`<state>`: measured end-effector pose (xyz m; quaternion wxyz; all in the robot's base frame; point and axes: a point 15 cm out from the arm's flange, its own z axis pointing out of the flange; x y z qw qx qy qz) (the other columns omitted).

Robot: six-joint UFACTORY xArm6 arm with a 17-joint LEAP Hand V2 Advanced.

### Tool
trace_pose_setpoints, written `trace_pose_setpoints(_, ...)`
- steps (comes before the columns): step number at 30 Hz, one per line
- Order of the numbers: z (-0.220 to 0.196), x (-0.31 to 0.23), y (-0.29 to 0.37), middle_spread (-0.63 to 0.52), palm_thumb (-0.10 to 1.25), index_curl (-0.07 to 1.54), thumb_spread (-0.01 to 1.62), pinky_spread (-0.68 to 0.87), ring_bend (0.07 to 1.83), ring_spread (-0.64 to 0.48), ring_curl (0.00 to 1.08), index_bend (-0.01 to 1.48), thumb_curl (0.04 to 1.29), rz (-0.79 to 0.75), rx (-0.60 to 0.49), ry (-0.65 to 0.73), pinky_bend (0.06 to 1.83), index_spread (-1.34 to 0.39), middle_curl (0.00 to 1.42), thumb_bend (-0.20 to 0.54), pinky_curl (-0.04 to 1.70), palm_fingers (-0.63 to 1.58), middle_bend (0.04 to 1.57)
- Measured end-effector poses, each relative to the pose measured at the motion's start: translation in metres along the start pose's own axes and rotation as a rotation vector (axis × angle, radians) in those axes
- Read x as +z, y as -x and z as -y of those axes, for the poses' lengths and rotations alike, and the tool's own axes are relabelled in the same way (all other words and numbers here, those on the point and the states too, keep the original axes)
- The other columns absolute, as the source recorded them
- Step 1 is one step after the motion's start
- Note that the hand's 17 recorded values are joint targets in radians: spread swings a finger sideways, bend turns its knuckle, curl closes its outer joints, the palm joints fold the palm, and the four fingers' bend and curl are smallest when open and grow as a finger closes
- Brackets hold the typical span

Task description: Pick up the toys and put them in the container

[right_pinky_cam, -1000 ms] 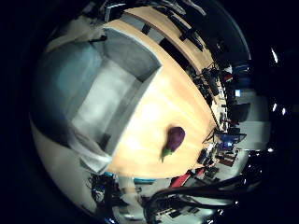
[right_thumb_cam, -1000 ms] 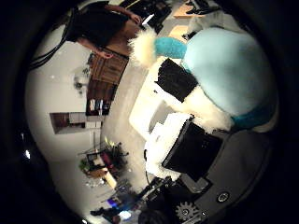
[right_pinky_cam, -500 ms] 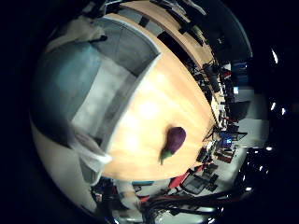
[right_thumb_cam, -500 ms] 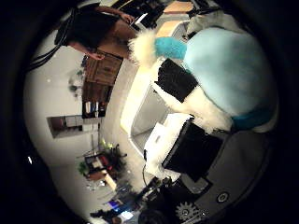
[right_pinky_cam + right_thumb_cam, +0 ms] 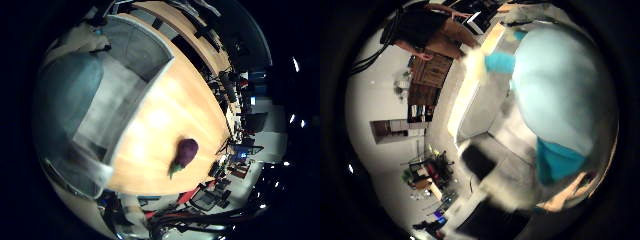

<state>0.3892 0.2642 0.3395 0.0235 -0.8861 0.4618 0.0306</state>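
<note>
A big light-teal plush toy (image 5: 555, 95) with darker teal patches fills much of the thumb side view, close to my palm. It hangs over the grey container (image 5: 130, 100), and its teal bulk also shows above the container's floor. My hand's fingers (image 5: 487, 172) show as blurred black and white parts, and my hand still holds the plush. A purple toy eggplant (image 5: 185, 152) with a green stem lies on the wooden table (image 5: 165, 120), a short way outside the container's long wall.
The container has clear, upright walls and stands on the table near one edge. Beyond the table are office chairs, desks and screens (image 5: 240, 150). A person (image 5: 430, 35) stands by the far end of the table.
The fingers, curled against the plush before, still hold it. More of the plush now shows over the container, and the view has moved closer to the container.
</note>
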Motion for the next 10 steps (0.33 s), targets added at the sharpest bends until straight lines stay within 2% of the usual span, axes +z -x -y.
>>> trace_pose_setpoints(3,-0.0011,0.0014,0.0017,-0.17,0.04,0.39,0.90,0.02,0.84,-0.15,0.30,0.44,0.20,0.001,-0.009,0.007,1.06,-0.48,0.36,-0.044,0.47,-0.02,0.63)
trace_pose_setpoints(10,-0.0004,0.0017,0.0039,-0.16,0.02,0.37,0.85,0.19,0.76,-0.11,0.26,0.37,0.24,0.001,-0.016,0.005,0.98,-0.48,0.33,-0.034,0.40,0.06,0.53)
